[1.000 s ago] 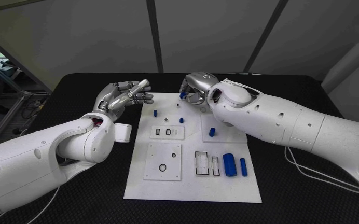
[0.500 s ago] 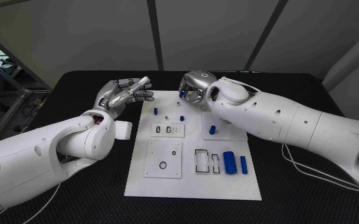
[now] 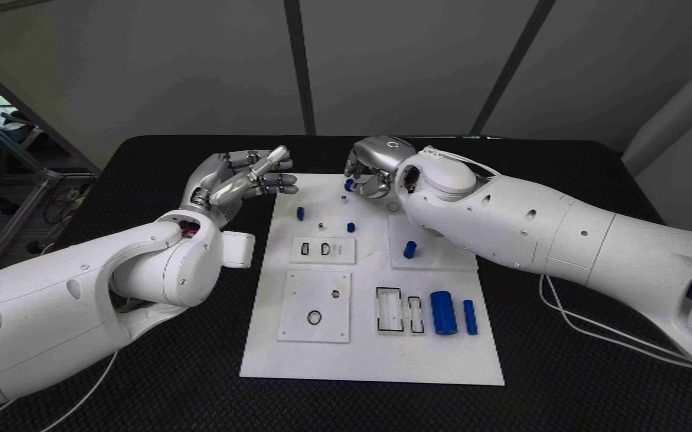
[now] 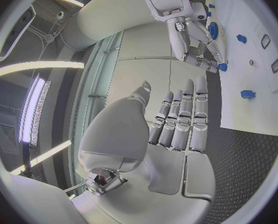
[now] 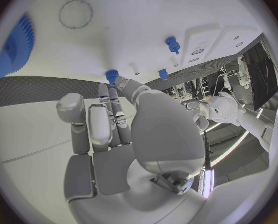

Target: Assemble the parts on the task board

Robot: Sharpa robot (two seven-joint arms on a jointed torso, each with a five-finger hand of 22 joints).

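Observation:
The white task board [image 3: 372,352] lies in the middle of the black table. My right hand [image 3: 372,167] hovers over the board's far edge and pinches a small blue part [image 3: 351,184] at its fingertips; the part [image 5: 112,75] also shows in the right wrist view. My left hand [image 3: 238,180] is raised beside the board's far left corner, fingers stretched out and holding nothing. The left wrist view shows the left hand [image 4: 182,119] with the right hand [image 4: 198,45] and its blue part [image 4: 222,67] beyond it.
Blue pegs [image 3: 300,214] [image 3: 349,228] [image 3: 410,249] stand on the board's far half. Two blue cylinders [image 3: 443,313] [image 3: 469,318] lie near its right edge beside rectangular slots [image 3: 389,314]. A blue gear [image 5: 17,45] sits on the board near the right hand.
Both hands stay almost where they were. The left hand has stayed still beside the board; the right hand still pinches the blue part.

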